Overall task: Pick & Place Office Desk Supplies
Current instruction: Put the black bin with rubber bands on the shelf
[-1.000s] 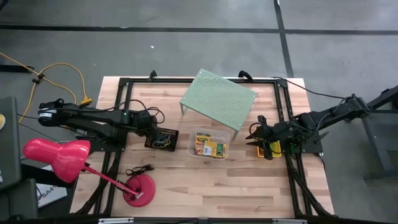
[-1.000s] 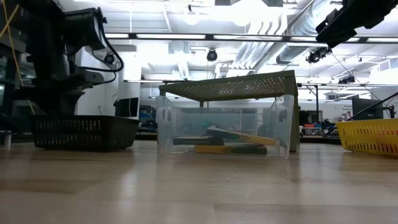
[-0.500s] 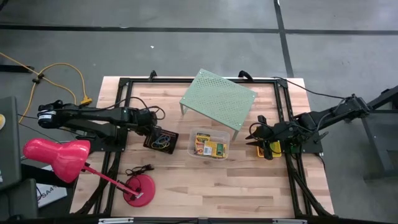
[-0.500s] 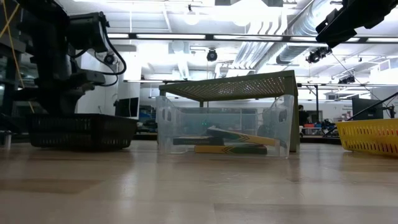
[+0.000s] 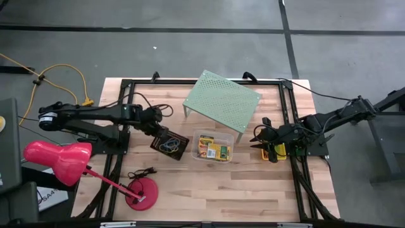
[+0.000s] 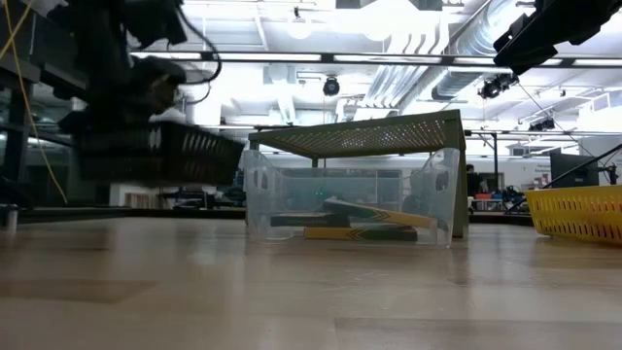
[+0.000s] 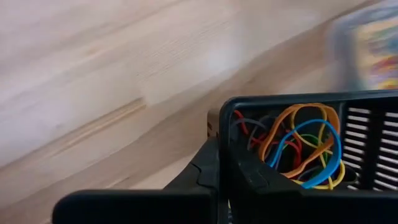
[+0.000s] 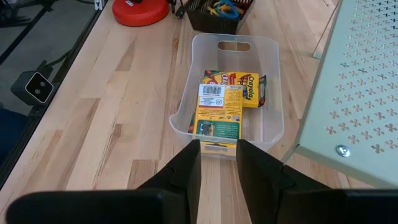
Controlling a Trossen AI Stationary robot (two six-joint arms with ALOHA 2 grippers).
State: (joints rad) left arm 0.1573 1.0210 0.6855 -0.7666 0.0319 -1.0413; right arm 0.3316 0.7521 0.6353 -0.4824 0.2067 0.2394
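Observation:
A small black mesh tray [image 5: 171, 144] [image 6: 160, 154] with coloured rubber bands [image 7: 301, 146] in it hangs above the table at the left, with my left gripper [image 5: 155, 131] [image 7: 227, 183] shut on it. At the table's middle stands a clear tub [image 5: 214, 147] [image 8: 231, 46] on its base, with green-and-yellow card boxes [image 8: 221, 102] lying inside. My right gripper [image 5: 262, 140] [image 8: 218, 165] waits open, with nothing between its fingers, above the yellow basket [image 5: 277, 152] [image 6: 578, 212] at the right. My left gripper pinches the tray's side wall [image 7: 222, 134] near a corner, one finger inside the tray and one outside. The fingers slant down onto it from the table's left side. The tray is lifted clear of the table and tilted, and the rubber bands lie on its floor.
A pale green perforated shelf [image 5: 223, 101] [image 8: 364, 81] stands on its legs behind the tub. A pink-red desk lamp [image 5: 63, 161] with its round base [image 5: 140, 193] takes up the near left. Bare wood lies along the near edge [image 5: 215, 190].
My left gripper has risen and gone a little toward the tub, turning as it went. The mesh tray, which stood on the table, has come up clear of it with the gripper, has turned about and now hangs tilted.

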